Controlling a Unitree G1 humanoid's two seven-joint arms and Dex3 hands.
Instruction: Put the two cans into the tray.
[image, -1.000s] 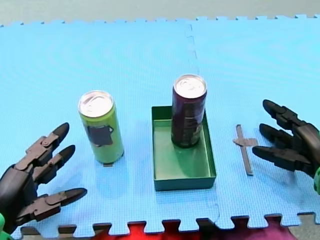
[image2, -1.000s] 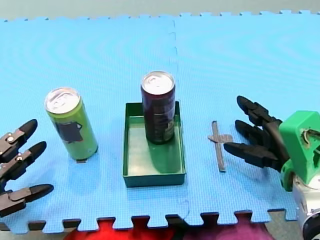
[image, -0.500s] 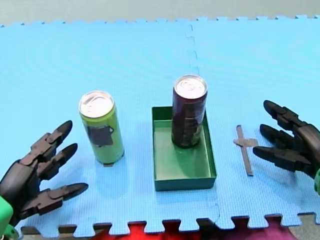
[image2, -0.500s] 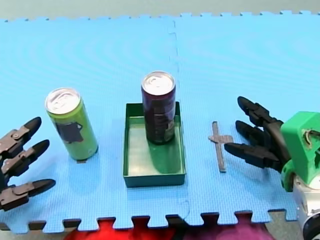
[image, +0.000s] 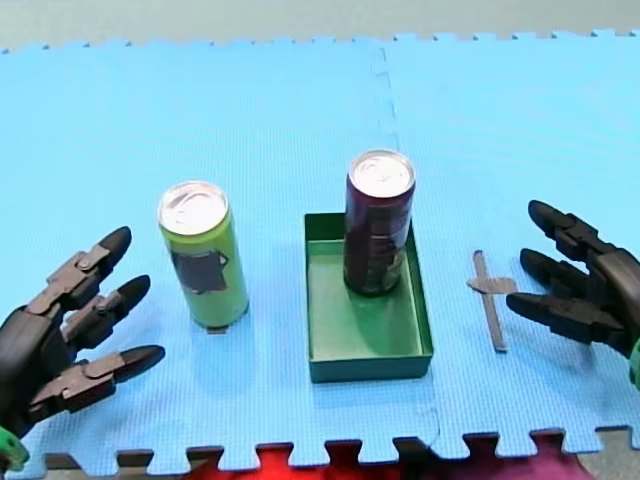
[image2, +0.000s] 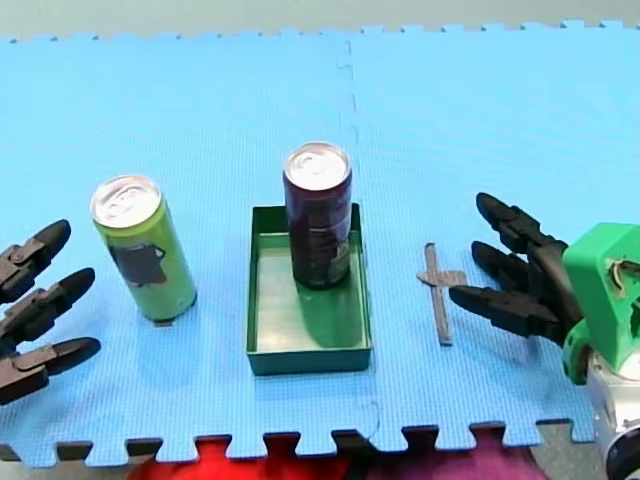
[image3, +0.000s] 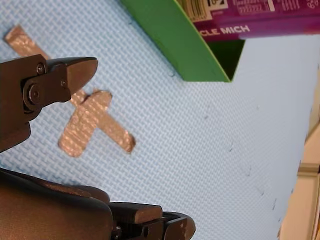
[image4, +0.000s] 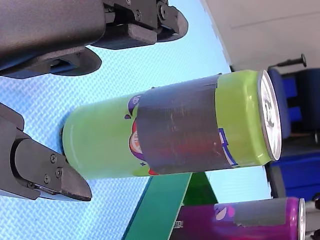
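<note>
Two cans logged: purple can (image: 378, 225) upright at the far end inside the green tray (image: 370, 365); lime-green can (image: 203, 255) upright on the blue foam mat (image: 250, 110), just left of the tray, not touching. Left hand (image: 60, 325) near the lime-green can, right hand (image: 580, 290) beside a tape cross (image: 490, 295), fingers gripping nothing. Judged rigid but thin-walled, slick, dentable, fill unknown: best taken round mid-body; readable "CLE MICH" (image3: 220, 31) on purple can, lime-green label masked by dark tape (image4: 175, 130).
</note>
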